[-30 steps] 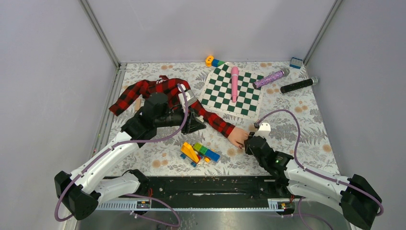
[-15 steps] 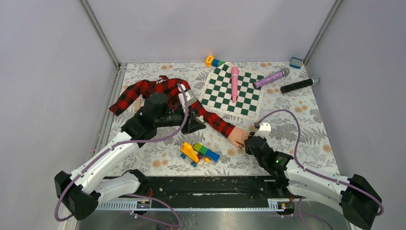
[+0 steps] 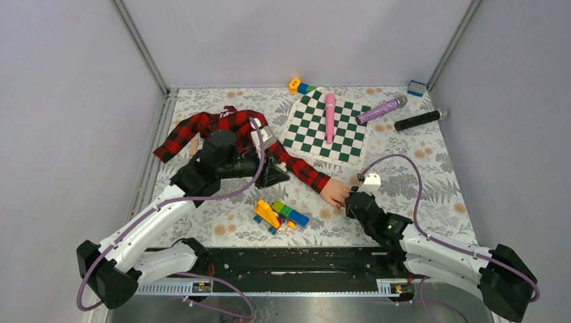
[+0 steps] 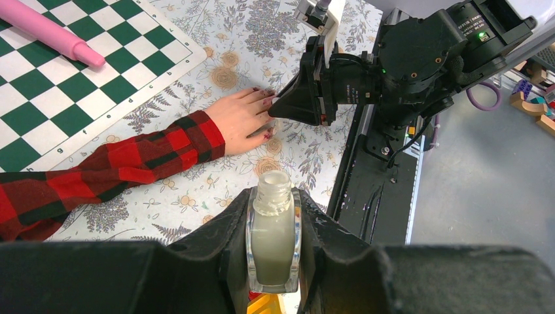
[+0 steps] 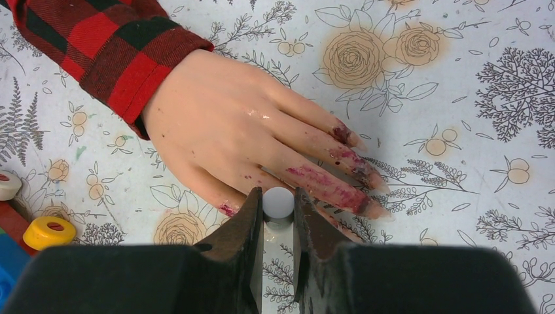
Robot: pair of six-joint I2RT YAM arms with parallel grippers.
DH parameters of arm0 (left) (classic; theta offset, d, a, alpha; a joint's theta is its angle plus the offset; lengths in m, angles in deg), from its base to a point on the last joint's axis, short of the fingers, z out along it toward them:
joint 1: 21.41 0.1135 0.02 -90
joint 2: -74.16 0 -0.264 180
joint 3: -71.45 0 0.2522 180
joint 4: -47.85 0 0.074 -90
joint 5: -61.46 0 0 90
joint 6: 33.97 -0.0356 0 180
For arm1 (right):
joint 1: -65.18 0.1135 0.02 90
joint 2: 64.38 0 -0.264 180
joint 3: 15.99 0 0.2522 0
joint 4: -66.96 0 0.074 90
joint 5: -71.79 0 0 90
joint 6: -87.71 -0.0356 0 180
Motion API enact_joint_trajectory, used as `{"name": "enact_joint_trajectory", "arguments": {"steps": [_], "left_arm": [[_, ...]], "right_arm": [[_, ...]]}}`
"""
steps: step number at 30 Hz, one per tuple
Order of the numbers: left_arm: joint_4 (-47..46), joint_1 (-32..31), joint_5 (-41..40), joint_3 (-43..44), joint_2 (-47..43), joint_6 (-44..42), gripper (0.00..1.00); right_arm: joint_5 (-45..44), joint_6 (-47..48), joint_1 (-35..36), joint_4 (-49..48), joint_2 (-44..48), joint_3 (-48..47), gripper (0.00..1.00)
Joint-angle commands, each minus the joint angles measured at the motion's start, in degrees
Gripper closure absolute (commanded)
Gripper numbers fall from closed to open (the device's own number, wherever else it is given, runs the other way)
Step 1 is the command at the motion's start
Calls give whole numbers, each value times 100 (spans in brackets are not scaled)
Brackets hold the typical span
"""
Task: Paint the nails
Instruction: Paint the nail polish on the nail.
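logging state at this frame: right gripper [image 5: 278, 196] was closed on a small white-topped brush cap [image 5: 278, 203]; the bristles were hidden beneath it, so contact with any nail could not be confirmed. left gripper [image 4: 273, 210] was clamped around the uncapped pale bottle [image 4: 273, 248], well apart from the mannequin hand [image 5: 229, 124]. the hand lay palm down on the floral table cover [image 5: 458, 52], plaid sleeve [image 5: 105, 52] trailing off to the upper left

progress (judgement only): the nails [image 5: 341, 134] on three visible fingers showed dark red, with polish smeared back along the finger skin. the thumb nail [image 5: 227, 209] carried a small red patch. a further finger ran under the gripper and could not be read. i'd put the task well along, with evening-out and any hidden nail left to do

position: the painted tips sat to the right of the right gripper's fingers [image 5: 307, 229], the nearest finger passing just beside them, the thumb just to their left
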Motion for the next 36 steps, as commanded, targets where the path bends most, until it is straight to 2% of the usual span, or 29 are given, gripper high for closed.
{"name": "enact_joint_trajectory", "arguments": {"steps": [1,36], "left_arm": [[-331,-17,170,236,-44,44,100],[-332,-15,150,228,-106,62,100]], "right_arm": [[-271,-90,85,59,44,-108,100],[-372,-197,107,270,443,-59,100]]}}
